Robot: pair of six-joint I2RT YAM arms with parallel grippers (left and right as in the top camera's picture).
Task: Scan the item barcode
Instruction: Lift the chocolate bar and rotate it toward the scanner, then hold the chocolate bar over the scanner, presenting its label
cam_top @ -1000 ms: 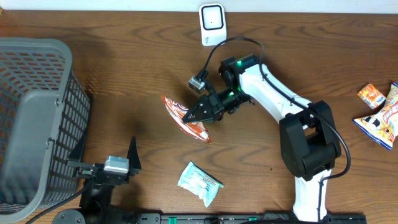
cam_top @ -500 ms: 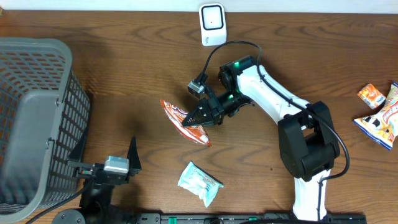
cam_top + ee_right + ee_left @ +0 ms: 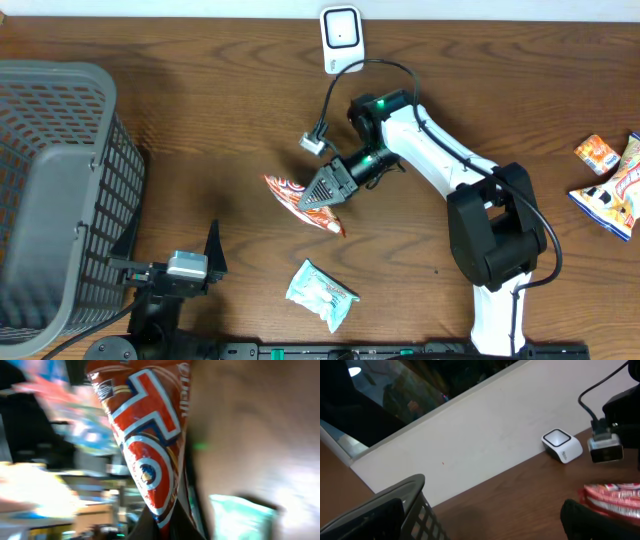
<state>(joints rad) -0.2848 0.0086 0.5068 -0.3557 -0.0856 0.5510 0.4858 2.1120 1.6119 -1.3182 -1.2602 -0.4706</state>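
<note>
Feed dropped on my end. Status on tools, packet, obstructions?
Right tool shut on red snack packet, mid-table. Left tool open, empty, near basket. Nothing between packet and scanner.

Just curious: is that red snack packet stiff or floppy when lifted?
Probably floppy: the red snack packet juts crinkled past the shut right gripper on both sides. Likely light, as a narrow pinch holds it. Its glossy film may slip.
</note>
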